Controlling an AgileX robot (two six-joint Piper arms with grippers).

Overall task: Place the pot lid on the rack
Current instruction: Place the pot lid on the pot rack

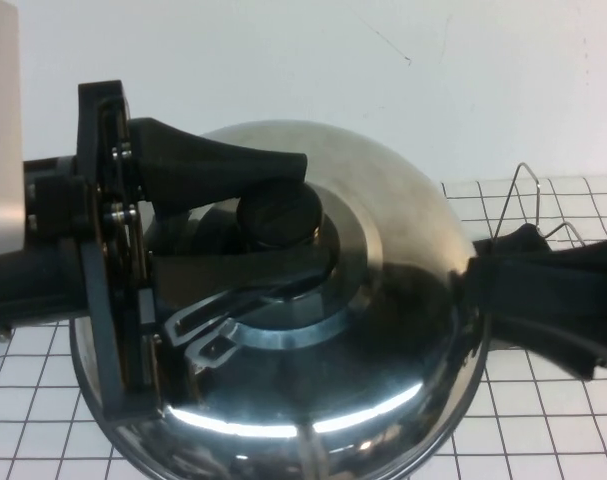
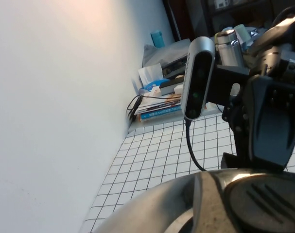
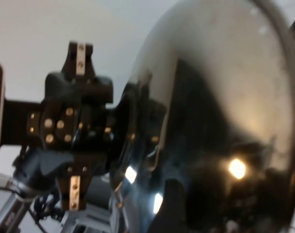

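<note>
Steel pot lid point(image 1: 383, 330), one, knob clamped in left hand point(image 1: 283, 215), right hand point(image 1: 480, 285) spread at its rim, one rack point(image 1: 528, 205) behind.

One pot lid point(image 1: 383, 300), one rack point(image 1: 531, 190), two claws.

White gridded table point(image 1: 543, 420), stacked books point(image 2: 159, 110) at its far corner.

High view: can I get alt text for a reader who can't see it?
A shiny domed pot lid fills the view, lifted close to the camera, with the left end effector closed around its black knob. The right end effector sits at the lid's right edge, with the rack's wire loops behind it on the gridded table.
</note>
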